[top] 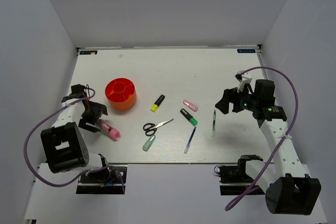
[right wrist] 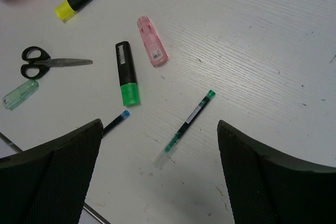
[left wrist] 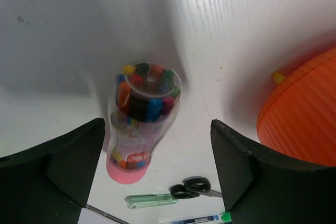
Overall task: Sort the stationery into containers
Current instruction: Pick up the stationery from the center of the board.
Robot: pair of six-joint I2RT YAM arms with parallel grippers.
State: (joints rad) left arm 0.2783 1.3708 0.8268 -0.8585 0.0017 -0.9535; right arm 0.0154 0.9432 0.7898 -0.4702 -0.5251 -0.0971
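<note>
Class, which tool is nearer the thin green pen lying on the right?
Right. The right tool hangs close over the green pen; the left tool is far across the table, beside the orange cup.

Count: 8 loose stationery pieces, 1 container.
3 markers: yellow marker (top: 157, 103), pink marker (top: 190, 105), green-black marker (top: 189, 117). 2 thin pens: green pen (top: 214, 123), blue pen (top: 190, 140). 1 scissors (top: 156, 126), black handles. 1 pale green tube (top: 148, 142). 1 clear bottle (top: 111, 131) with a pink end, packed with coloured bits, too many to count. 1 orange-red cup (top: 125, 102), round, with inner dividers.
</note>
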